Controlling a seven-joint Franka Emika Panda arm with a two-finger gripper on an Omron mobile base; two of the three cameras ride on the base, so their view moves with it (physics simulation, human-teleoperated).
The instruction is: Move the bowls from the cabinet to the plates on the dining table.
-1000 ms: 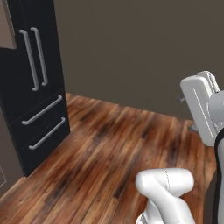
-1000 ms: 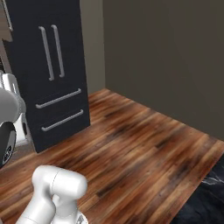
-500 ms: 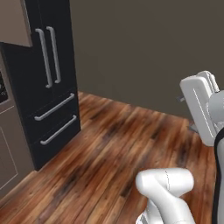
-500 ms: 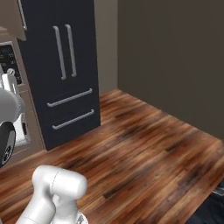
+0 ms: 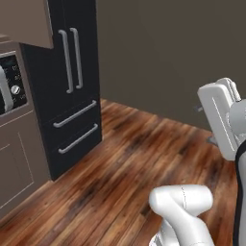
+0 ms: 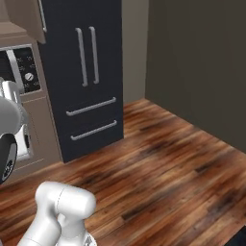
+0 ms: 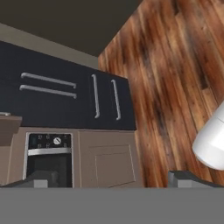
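The bowls, the plates and the dining table are out of view. A brown wooden panel juts in at the upper left above the oven; I cannot tell whether it belongs to the cabinet. In the hand view my gripper is open, its two dark fingertips standing wide apart with nothing between them. It looks across the wooden floor toward the appliance wall, far from any of it.
A black fridge with two long vertical handles and two drawers stands against the wall. A built-in oven sits beside it in beige cabinetry. Bare wooden floor runs to a dark grey wall.
The whole picture has shifted, so the base has moved: the fridge now sits further right, and the oven has come into view. The gripper stays open.
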